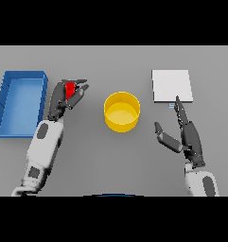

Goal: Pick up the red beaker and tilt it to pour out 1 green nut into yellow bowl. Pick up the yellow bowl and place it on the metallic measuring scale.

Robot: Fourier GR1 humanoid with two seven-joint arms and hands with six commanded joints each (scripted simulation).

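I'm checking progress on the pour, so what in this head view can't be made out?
- Red beaker: mostly hidden by the left hand curled round it; its contents and any green nut don't show.
- Yellow bowl: whether a nut lies inside is too small to tell.
- Measuring scale: its near edge partly covered by the right hand fingertips.

1. the left hand (63,97) has its fingers curled round the red beaker (69,90), just right of the blue bin (6,101).
2. the yellow bowl (121,111) stands mid-table, apart from both hands.
3. the right hand (184,132) lies lower right with straight fingers and its thumb spread; its fingertips (177,100) reach the near edge of the metallic measuring scale (171,85).
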